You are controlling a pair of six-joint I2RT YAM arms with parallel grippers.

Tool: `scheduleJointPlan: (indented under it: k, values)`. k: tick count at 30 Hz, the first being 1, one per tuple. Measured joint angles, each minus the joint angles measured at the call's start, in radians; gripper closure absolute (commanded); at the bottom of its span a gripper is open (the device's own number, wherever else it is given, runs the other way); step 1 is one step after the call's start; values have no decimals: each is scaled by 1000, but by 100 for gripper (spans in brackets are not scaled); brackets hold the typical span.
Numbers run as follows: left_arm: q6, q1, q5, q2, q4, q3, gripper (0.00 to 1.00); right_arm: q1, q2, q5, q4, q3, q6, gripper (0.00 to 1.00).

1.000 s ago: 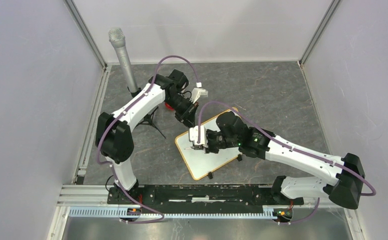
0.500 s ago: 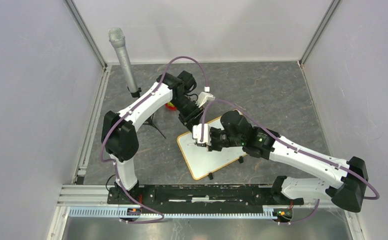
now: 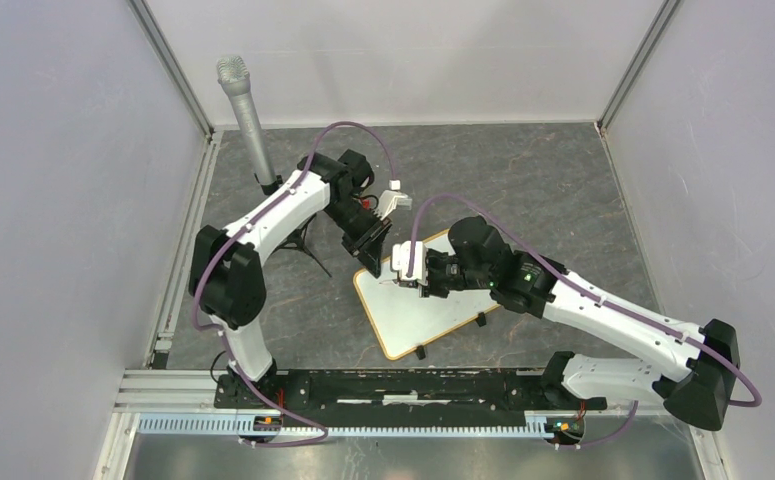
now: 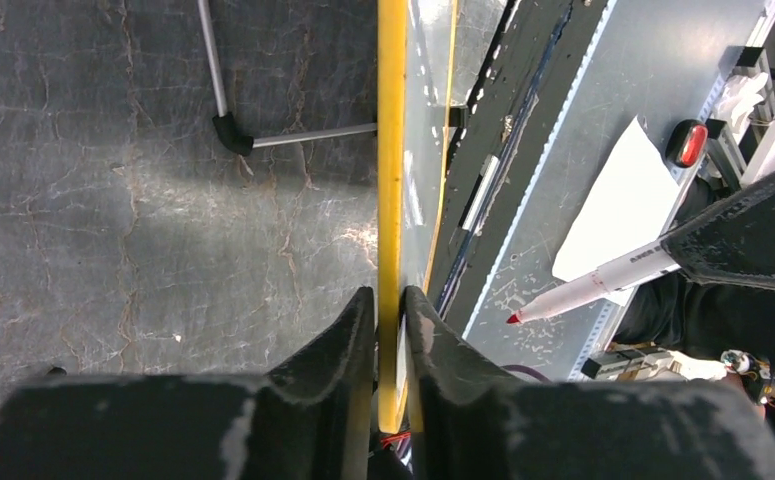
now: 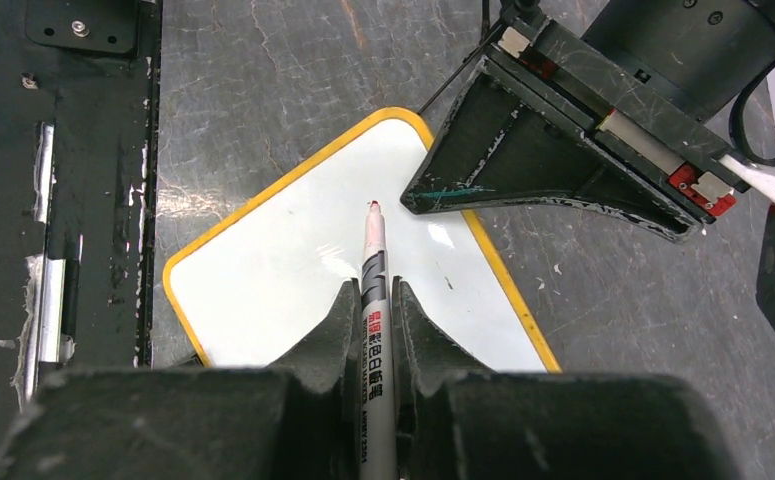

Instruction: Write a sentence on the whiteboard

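1. The whiteboard (image 3: 421, 318) sits on the grey table (image 3: 553, 190) between the two arms, near the middle and turned at a slant. Two small black feet (image 3: 419, 351) show along its near edge.
2. The left gripper (image 3: 370, 249) pinches the board's far-left edge. On its own wrist camera both fingers (image 4: 338, 340) press onto the yellow-looking frame (image 4: 392, 150), which is seen edge-on.
3. The right gripper (image 3: 404, 272) reaches in over the board from the right. It is clenched around a marker (image 5: 374, 262) with a pale barrel and a red tip.
4. From the right wrist camera the tip lies over the white surface, near the corner that the left gripper holds. I cannot tell from there whether it touches. From the left wrist camera there is a gap between the tip and the board.
5. A grey microphone-like pole (image 3: 247, 112) stands upright on thin tripod legs (image 4: 293, 135) at the far left. It is behind the left arm and apart from the board.
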Motion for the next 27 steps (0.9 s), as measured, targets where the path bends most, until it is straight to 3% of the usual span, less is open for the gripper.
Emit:
scheduleJointPlan:
  k: [6,8,13,18,27]
  values:
    - [8,-4,6,37,-32,81,92,-1,0,-3,9,-1,8,100]
    - [13,-6,13,54,-38,109,91,-1,0,-4,21,-6,14,100]
    - [19,-10,19,88,-59,159,70,-2,0,-1,36,-21,27,100]
    - [21,2,11,90,-57,161,64,-2,0,17,54,-26,41,100]
    - [23,27,11,68,-60,137,79,-2,16,27,75,-29,59,100]
